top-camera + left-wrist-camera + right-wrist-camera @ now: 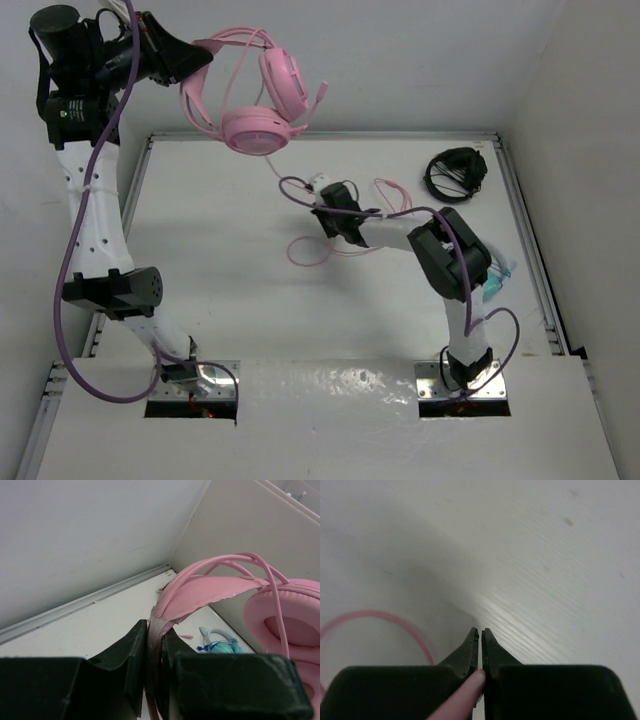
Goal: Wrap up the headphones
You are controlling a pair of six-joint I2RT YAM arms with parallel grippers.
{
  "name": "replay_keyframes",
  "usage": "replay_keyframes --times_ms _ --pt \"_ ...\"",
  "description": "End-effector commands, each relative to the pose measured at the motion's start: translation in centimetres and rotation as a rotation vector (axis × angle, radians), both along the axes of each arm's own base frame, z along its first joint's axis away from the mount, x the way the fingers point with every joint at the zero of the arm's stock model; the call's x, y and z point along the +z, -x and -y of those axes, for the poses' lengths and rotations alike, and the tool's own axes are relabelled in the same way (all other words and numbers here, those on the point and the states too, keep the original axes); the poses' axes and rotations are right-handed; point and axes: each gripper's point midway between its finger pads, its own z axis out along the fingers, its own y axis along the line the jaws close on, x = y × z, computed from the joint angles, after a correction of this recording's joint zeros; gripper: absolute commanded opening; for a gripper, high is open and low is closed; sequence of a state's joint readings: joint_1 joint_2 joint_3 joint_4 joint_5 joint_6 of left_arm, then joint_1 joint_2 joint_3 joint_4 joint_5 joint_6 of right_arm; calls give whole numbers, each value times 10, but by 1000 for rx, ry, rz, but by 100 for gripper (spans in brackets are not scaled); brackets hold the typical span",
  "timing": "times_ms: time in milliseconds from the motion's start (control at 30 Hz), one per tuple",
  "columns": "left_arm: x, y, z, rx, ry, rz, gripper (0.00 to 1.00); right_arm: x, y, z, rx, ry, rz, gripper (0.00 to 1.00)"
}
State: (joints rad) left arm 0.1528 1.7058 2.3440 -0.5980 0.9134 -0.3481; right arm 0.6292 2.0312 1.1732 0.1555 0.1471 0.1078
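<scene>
Pink headphones (255, 130) held aloft, cable (465, 695) pinched below
Left tool (154, 630) is clamped tight on the headband (200, 592), high over the worktop's (220, 260) far-left corner; right tool (480, 632) is closed on the cable mid-worktop.

Both arms wore white shells broken by black joint housings: the left arm (95, 215) along the left edge of the top view, the right arm (450, 262) at lower right. A purple cable (68, 300) hung down the left one in loose loops — another looped at the right base. Bare metal base plates (215, 380) sat at the bottom. In the wrist views the fingers (125, 650) were matte black wedges.
</scene>
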Motion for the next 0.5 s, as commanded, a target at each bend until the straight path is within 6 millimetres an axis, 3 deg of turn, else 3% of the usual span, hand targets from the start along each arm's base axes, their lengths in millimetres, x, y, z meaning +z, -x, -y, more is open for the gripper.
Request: replay_keyframes --times_ms 0,33,67,133,200,233,367,400,433,467 --pt "15 -5 -9 19 62 32 0 21 30 -84 215 97 46 0" --pt "11 -11 -16 40 73 21 0 26 38 -97 298 173 63 0" --pt "9 -19 -25 84 77 22 0 21 65 -122 385 215 69 0" --pt "-12 -39 -42 155 63 4 0 23 90 -139 498 281 89 0" --pt "-42 -65 -66 283 22 -25 0 35 134 -169 636 300 119 0" --pt "-54 -69 -68 284 1 -38 0 40 134 -169 645 309 124 0" --pt "-104 -97 -105 471 -110 -63 0 78 171 -187 735 313 180 0" --pt "-113 -101 -112 503 -135 -65 0 98 176 -187 741 291 199 0" --pt "-120 -104 -117 524 -189 -47 0 97 180 -188 752 292 194 0" --pt "-141 -110 -125 574 -229 -70 0 119 187 -191 766 252 220 0"
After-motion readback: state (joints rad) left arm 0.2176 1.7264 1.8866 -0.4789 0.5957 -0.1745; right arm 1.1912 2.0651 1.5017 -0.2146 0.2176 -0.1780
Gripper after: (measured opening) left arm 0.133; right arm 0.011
